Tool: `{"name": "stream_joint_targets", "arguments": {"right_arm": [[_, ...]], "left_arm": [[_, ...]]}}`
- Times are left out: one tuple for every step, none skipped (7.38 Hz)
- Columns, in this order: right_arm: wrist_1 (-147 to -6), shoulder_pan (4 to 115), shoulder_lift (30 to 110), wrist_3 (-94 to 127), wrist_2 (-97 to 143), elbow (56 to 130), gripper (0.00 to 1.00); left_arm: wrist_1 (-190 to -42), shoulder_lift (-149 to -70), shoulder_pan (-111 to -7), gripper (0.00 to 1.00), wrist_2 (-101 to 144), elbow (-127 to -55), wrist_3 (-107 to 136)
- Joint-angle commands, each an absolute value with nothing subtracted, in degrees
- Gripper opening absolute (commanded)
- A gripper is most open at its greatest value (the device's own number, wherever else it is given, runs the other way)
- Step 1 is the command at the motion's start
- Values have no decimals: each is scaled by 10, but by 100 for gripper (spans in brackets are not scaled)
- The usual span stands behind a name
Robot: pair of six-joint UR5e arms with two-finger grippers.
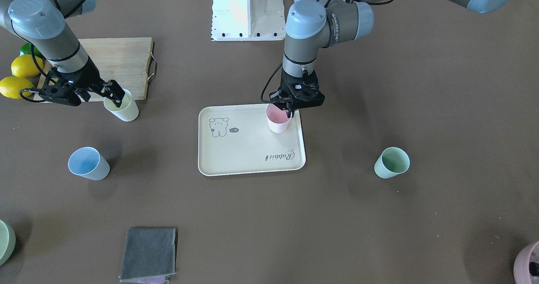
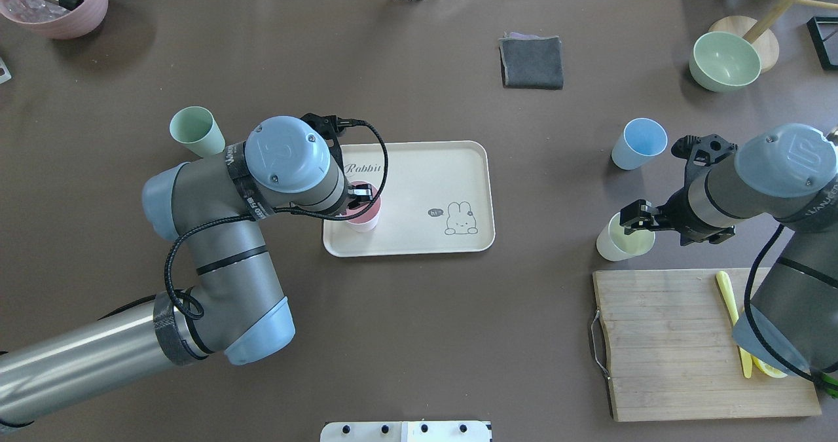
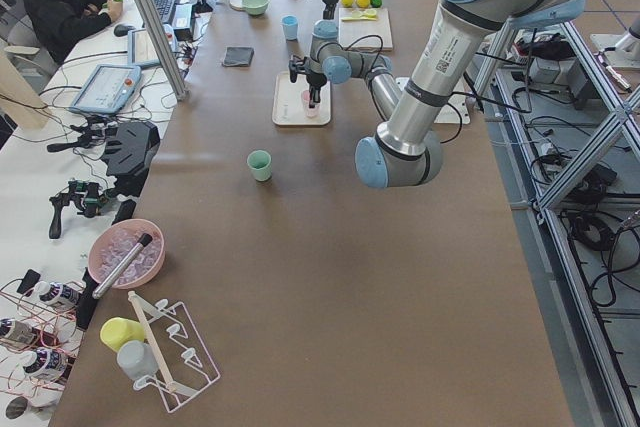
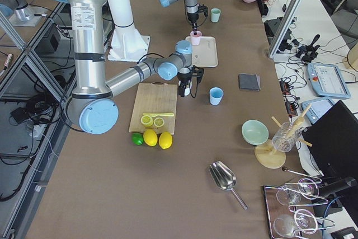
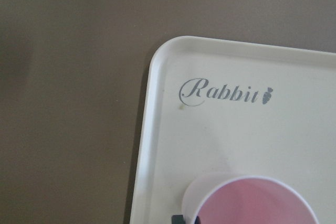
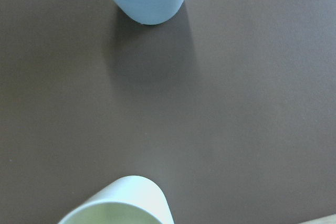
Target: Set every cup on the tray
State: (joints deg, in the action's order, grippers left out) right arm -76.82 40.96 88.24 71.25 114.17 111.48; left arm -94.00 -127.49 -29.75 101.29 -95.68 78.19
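Note:
The cream tray [image 1: 236, 157] lies mid-table; it also shows in the overhead view [image 2: 458, 167] and the left wrist view [image 5: 157, 129]. The pink cup [image 1: 277, 124] stands upright in the tray's corner near the "Rabbit" script. My left gripper [image 1: 286, 109] is shut on its rim from above. My right gripper [image 1: 116, 96] is open at the rim of the pale yellow cup [image 1: 126, 111], which stands on the table beside the cutting board. The light blue cup [image 1: 88, 164] and the mint green cup [image 1: 391, 163] stand on the table, apart from the tray.
A wooden cutting board [image 2: 681, 344] lies close to the yellow cup, with lemons [image 1: 25, 67] beside it. A folded grey cloth [image 2: 531, 62], a pale green bowl [image 2: 723, 61] and a mauve pot [image 2: 55, 0] stand along the far edge.

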Motion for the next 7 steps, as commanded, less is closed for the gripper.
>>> {"name": "stream_joint_targets", "arguments": {"right_arm": [[-768,410,882,715,1142,1117,93],[-768,409,882,717,1141,1116,73],[-768,404,882,717,1141,1115,30],[-768,393,882,717,1129,1114,0],[-768,387,876,717,1128,1114,0],[-768,387,872,718,1129,1119,0],[-768,387,861,717,1133,1124,0]], "left_arm": [[-942,-1274,-297,26,1017,-960,781],[-941,-1272,-297,97,1014,-962,778],[-940,-1272,-298,98,1014,-965,773],[-940,-1272,-298,98,1013,-973,773],[-938,-1272,-304,98,1014,-976,773],[-935,-1272,-315,98,1015,-979,762],[-927,-1272,-331,98,1017,-988,747]]}}
